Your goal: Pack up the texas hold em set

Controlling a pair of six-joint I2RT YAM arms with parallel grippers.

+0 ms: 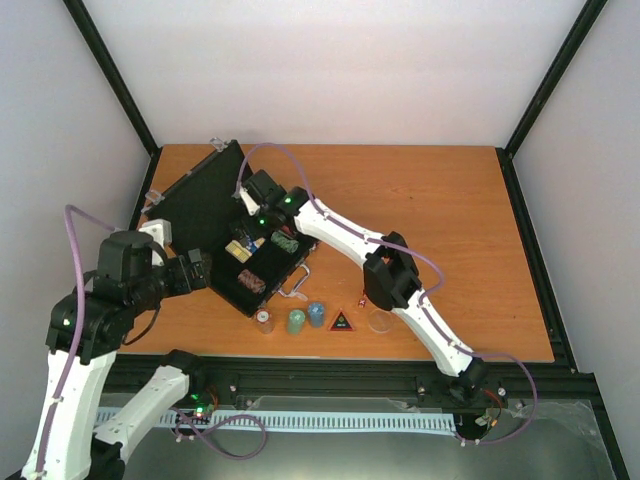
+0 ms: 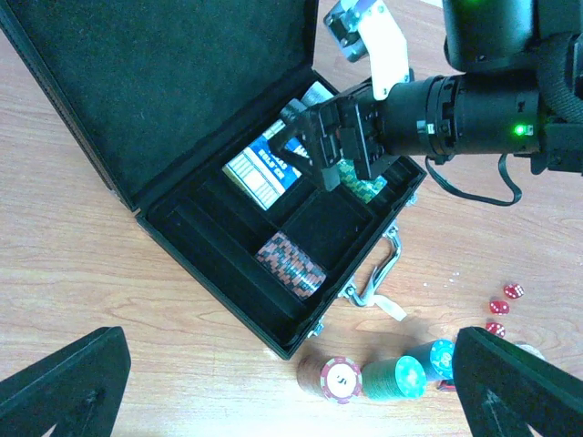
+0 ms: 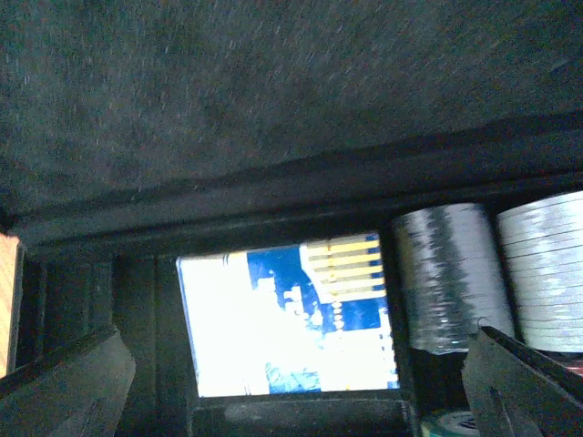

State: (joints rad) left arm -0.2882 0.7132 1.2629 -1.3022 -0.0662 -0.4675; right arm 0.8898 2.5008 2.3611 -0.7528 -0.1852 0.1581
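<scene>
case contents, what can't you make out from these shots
- Right wrist view: glare washes out the print on the card deck.
- Left wrist view: the right tool covers most of the green chips in the case, so they can't be counted.
- Left wrist view: the dice are too small to read their faces.

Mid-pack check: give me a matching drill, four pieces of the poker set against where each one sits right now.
Things:
1. blue card deck
2. green chip stack
3. red dice
4. black triangle

Places:
A. on the table, between the blue chip stack and the clear disc
B. inside the open case
C. on the table, right beside the red-and-white stack
D. loose on the table, right of the handle in the left wrist view

Pairs: 1-B, 2-C, 3-D, 4-A
</scene>
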